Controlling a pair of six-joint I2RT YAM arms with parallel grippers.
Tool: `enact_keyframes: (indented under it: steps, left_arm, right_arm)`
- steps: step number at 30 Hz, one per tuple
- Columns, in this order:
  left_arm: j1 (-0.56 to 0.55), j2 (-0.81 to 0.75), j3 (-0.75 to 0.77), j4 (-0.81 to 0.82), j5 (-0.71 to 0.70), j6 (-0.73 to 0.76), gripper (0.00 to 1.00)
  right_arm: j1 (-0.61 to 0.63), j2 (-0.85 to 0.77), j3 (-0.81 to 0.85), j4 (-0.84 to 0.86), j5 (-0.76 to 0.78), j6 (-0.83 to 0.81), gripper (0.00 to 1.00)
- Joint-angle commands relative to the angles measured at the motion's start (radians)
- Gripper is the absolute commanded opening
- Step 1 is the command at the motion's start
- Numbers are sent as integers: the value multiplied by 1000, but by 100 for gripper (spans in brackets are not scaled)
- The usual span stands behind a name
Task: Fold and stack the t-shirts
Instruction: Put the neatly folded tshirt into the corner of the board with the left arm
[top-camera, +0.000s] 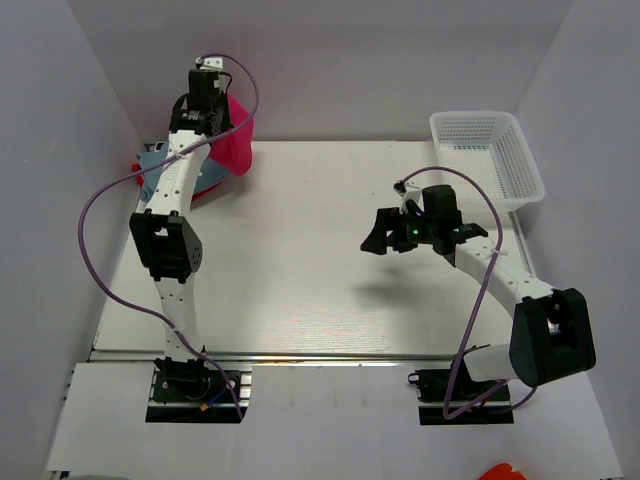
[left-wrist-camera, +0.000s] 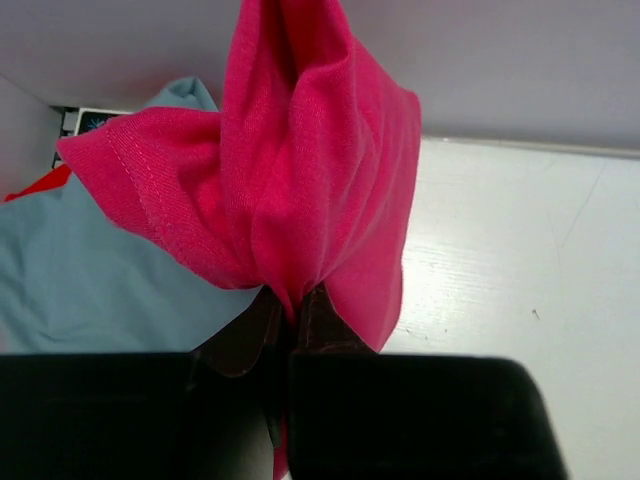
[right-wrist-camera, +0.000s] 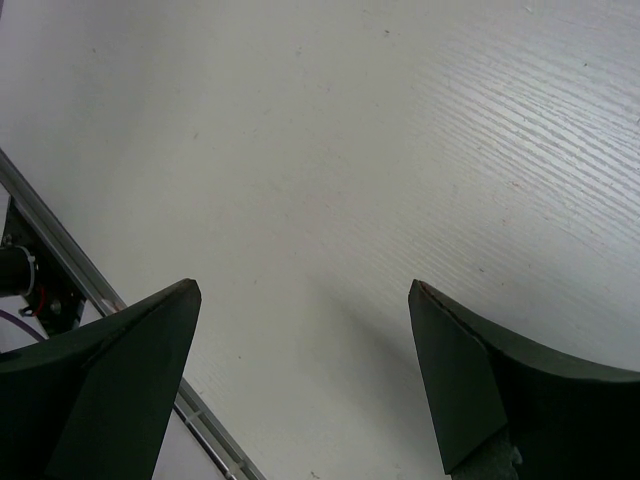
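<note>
Starting at 6 o'clock: an aluminium rail (top-camera: 320, 356) edges the near side of the white wood-grain table (top-camera: 300, 290). Right gripper (right-wrist-camera: 302, 288) hangs over bare board toward 3 o'clock, fingers spread wide, nothing between them. Farther out, in the 11 o'clock corner, the left gripper (left-wrist-camera: 290, 322) is pinched tight on the magenta t-shirt (left-wrist-camera: 300, 170), cloth bunched at the fingertips. Beside it lies the blue-grey t-shirt (left-wrist-camera: 90, 280), with the red t-shirt (left-wrist-camera: 28, 187) peeking out at its edge. White mesh basket (top-camera: 480, 118) sits at 1 o'clock. Plain pale walls (top-camera: 350, 60) close three sides.
</note>
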Motion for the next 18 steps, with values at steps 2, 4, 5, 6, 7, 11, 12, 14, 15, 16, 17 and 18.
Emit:
enact_keyframes:
  steps: [2,4,5,6,7,11,12,14,15,16,17,18]
  left_arm:
    - [43,-80,21,77,29,19,0]
    - [83,-100,-1,101,38,19,0]
    - [92,-113,-1,110,38,19,0]
    - [111,-113,-1,110,38,19,0]
    - [120,-113,-1,120,50,19,0]
    - [170,-113,-37,150,50,-23,0]
    - [181,-122,-71,164,50,-23,0]
    - [210,-122,-110,192,50,-38,0]
    - [221,-132,-145,210,71,-47,0]
    - [230,-133,-163,210,72,-56,0]
    - [246,-143,-203,237,81,-57,0]
    - [246,-154,-226,251,91,-57,0]
  right_arm:
    - [-5,12,54,25,-33,8,90]
    - [-7,12,57,27,-34,12,90]
    - [-3,15,58,25,-37,8,90]
    - [-5,17,62,25,-36,14,90]
    - [-5,15,62,25,-34,13,90]
    - [-3,26,72,25,-40,16,90]
    - [-6,32,75,25,-45,16,90]
    - [-3,37,80,25,-51,14,90]
    - [-5,44,85,25,-53,16,90]
    - [-3,49,85,25,-53,19,90]
    - [-5,57,89,25,-53,16,90]
    - [-5,63,94,25,-54,17,90]
